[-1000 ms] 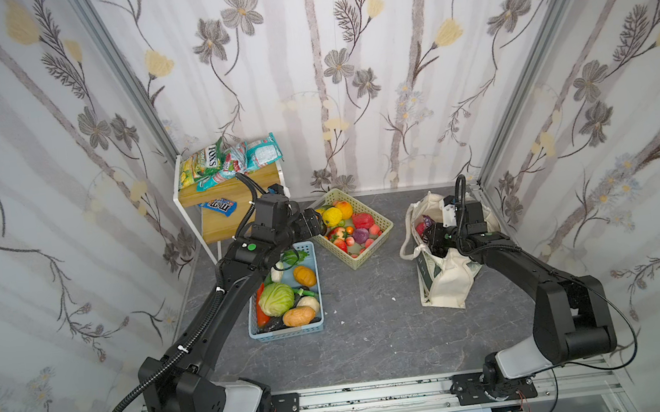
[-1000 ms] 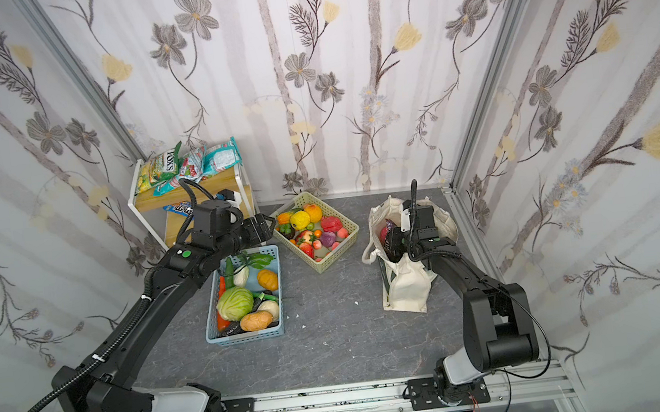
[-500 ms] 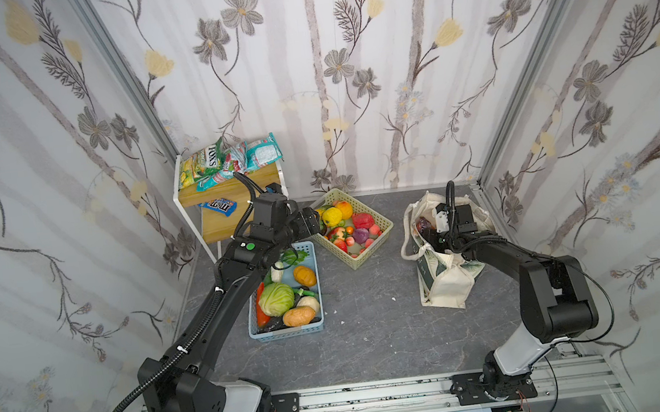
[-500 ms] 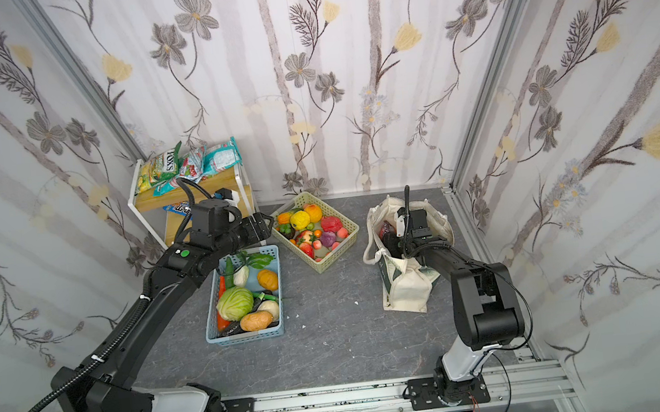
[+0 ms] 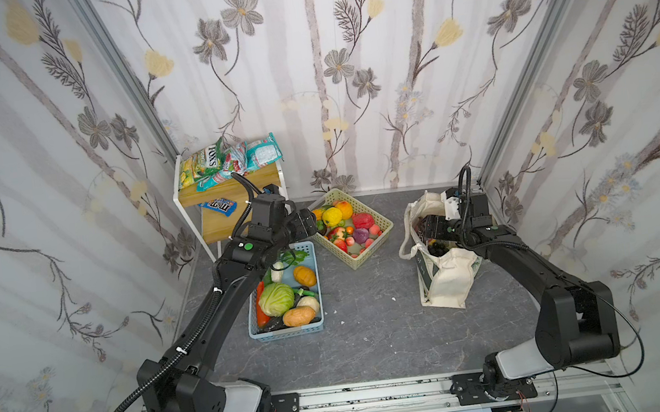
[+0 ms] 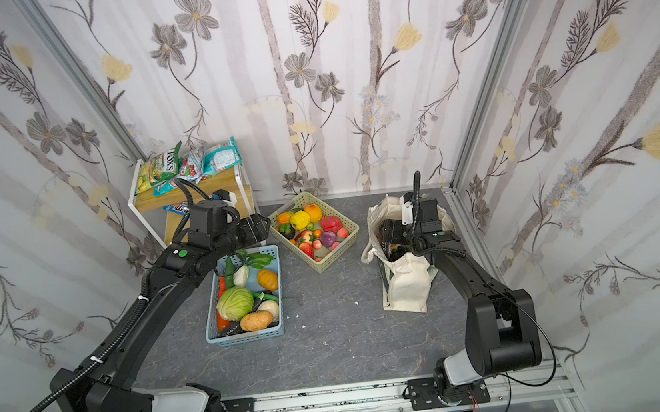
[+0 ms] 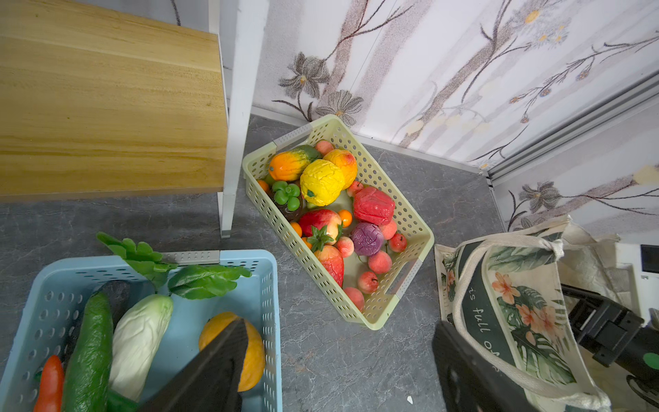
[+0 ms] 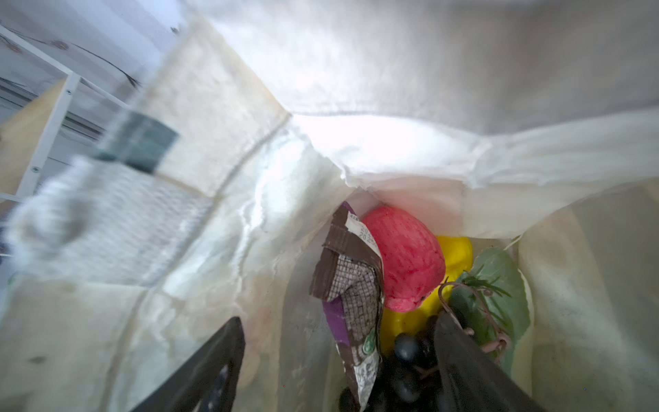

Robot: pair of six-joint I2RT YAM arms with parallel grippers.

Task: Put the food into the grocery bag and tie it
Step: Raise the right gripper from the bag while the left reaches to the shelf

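Withdrawal from bag (image 8: 321, 71): right hand (image 8: 338, 317), jaws spread and empty at lower centre of wrist view, should rise straight, clear of grapes (image 8: 406, 349); left hand (image 7: 338, 323) likewise open, empty.

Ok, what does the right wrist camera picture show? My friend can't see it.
Inside the cream grocery bag, the open right gripper hangs above a pink fruit, a yellow fruit, a brown wrapper and dark grapes with a green leaf.
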